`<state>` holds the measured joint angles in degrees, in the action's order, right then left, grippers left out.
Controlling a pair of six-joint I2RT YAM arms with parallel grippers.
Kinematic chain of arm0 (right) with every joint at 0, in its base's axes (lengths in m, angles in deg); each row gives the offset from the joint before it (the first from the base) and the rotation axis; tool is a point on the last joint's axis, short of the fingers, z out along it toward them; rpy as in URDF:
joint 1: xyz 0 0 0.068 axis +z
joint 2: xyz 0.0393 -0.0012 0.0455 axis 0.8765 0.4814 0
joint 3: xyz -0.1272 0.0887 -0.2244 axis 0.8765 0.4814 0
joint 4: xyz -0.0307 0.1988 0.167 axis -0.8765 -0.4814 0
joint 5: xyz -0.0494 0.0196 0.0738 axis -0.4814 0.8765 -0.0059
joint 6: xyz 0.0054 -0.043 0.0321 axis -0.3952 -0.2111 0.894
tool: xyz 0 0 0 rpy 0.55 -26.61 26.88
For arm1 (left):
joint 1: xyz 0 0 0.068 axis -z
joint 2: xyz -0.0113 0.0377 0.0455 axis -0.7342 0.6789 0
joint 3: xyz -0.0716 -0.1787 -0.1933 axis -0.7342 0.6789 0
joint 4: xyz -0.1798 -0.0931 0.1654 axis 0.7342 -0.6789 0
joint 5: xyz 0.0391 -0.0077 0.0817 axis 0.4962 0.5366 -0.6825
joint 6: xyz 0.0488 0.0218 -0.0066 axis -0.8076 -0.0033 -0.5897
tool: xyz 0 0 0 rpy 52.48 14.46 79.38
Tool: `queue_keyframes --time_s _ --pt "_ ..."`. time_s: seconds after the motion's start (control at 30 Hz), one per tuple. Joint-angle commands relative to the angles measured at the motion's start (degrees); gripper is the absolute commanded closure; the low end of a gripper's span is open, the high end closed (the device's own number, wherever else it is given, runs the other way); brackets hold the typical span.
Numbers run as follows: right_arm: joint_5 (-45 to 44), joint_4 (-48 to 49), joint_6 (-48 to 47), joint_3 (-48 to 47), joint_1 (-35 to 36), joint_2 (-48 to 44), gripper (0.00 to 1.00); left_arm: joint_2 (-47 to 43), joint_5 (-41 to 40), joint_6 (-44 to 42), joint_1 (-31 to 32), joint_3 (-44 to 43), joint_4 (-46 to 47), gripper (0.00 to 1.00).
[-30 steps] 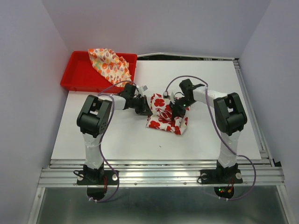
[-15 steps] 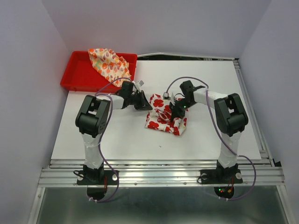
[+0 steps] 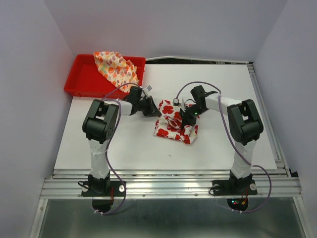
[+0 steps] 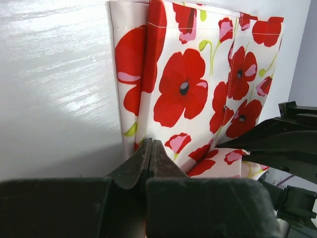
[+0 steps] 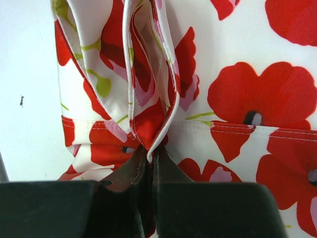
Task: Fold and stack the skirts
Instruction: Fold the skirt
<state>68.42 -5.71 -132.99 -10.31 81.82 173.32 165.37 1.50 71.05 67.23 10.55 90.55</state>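
Left gripper (image 4: 150, 148) shifted slightly far-left, tips pressed together at edge of red-flowered skirt (image 3: 171, 128), cloth in grip unclear, right gripper (image 5: 150, 156) clamped on its raised fold

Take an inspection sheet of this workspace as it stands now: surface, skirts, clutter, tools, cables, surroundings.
Surface: white table, with one small dark speck near the front.
Job's things: red-flower skirt lies part-folded mid-table; cream skirt is bunched in the tray.
Clutter: red tray at the far-left corner.
Grippers: left tool is shut at the red-flower skirt's edge, pinch unclear; right tool is shut on a bunched fold of it.
Cables: purple cables loop off both arms.
Surroundings: pale walls on three sides; metal rail at the near edge.
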Motion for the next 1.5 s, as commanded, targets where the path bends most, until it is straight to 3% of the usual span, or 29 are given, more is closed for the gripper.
queue_keyframes --time_s 0.0,0.23,0.63,0.93,1.47 --pt "-1.8 -1.8 -1.9 0.4 0.1 -2.1 0.99 1.6 -4.2 -1.8 -0.9 -0.6 -3.3 1.00" --pt "0.2 -6.8 -1.0 -4.3 0.1 -4.4 0.99 3.6 -6.1 -3.9 -1.2 -1.7 -7.2 1.00" --pt "0.7 -21.4 -1.0 -27.4 -0.5 2.4 0.99 6.0 -7.1 -7.6 -1.2 -3.0 -11.0 1.00" --pt "-3.1 -25.0 -3.8 -38.8 -3.1 10.9 0.99 6.8 -7.0 -8.2 -1.3 -3.4 -11.2 1.00" --pt "-6.1 -23.1 -6.5 -46.4 -5.5 18.0 0.99 7.0 -6.8 -8.7 -1.4 -3.9 -12.1 1.00"
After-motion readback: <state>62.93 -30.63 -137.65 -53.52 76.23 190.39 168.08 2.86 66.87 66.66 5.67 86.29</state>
